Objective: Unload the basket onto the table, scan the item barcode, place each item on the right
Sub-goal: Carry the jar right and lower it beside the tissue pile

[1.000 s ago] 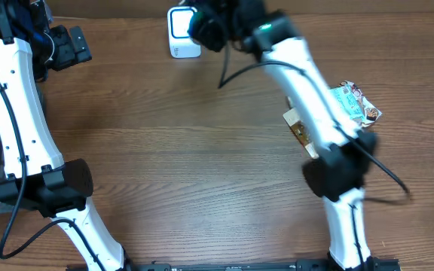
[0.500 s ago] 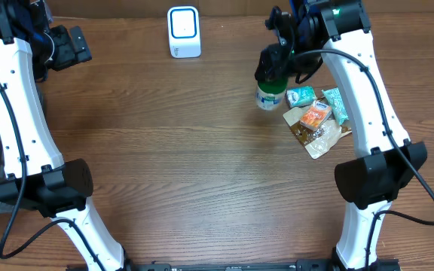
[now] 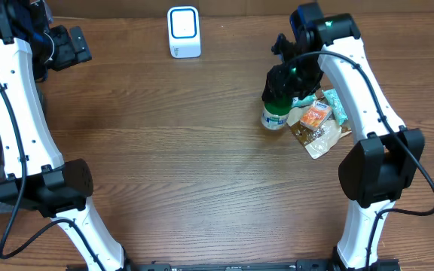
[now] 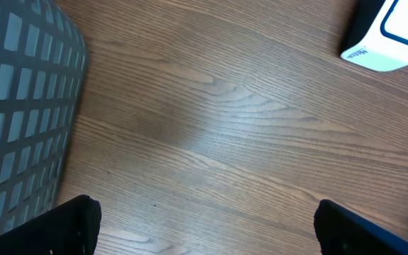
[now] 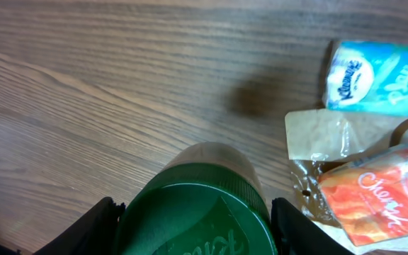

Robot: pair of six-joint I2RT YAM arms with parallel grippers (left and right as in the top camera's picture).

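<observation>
**Status.** The right pincer [image 3: 279, 89] is about half open and clamped from above on the green lid [image 5: 197, 209] of a jar [image 3: 274, 115]. In the right wrist view the lid fills the gap between both fingers. The jar is upright at the left edge of a pile of packets [image 3: 315, 124] on the right side of the table [image 3: 164, 158]. It is just beside an orange packet [image 3: 314, 114] and near a tissue pack [image 5: 377, 76]. I cannot tell whether its base is resting on the table or is slightly above it. The left pincer [image 4: 202, 230] is spread fully, holds nothing, and sits at the far left next to a basket [image 4: 20, 106].

**Step in hand.** The scanner [image 3: 183, 31] stands at the back edge of the table, well apart from the jar. I cannot tell from here whether the code has been read. I judge the step to be moving the jar at the pile's edge.

**Procedure.**
1. I hold the grip width constant. A smooth lid can slip if the grip is loosened in the air.
2. I move the jar straight up or down first so it does not drag the packets.
3. When presenting it, I turn the label's barcode toward the scanner window, hold it level, and pause.
4. When setting it down, I release only once the base is seated.
5. I leave the left arm parked.
</observation>
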